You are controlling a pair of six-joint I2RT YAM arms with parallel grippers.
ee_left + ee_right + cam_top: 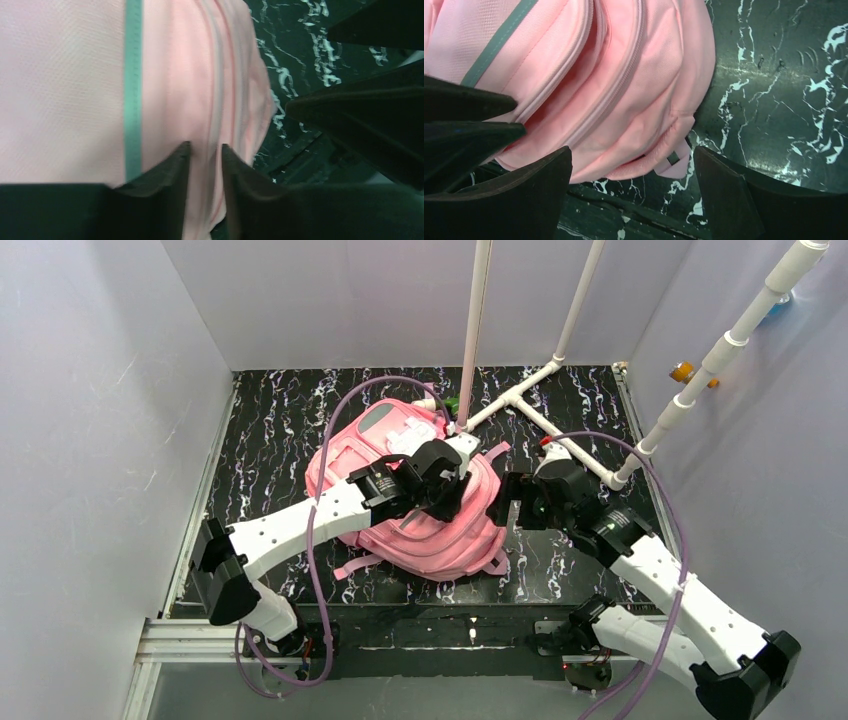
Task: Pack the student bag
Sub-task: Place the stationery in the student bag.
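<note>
Now the left gripper (pixel 205 149) is slightly open and loosening around pink fabric of the student bag (pixel 440 540). Right gripper (pixel 632 152) hangs spread wide, holding nothing, over the bag's edge.

Top cam: fixed, high behind the arm bases, looking down on the whole table (pixel 270 430), student bag (pixel 345 455) mid-frame. Left wrist cam: very close on bag fabric, left gripper (pixel 205 145) at the bottom edge; blurry, probably facing down at a slant. Right wrist cam: close, right gripper (pixel 632 148) low, bag's edge upper left, tabletop right. All three share the bag.
</note>
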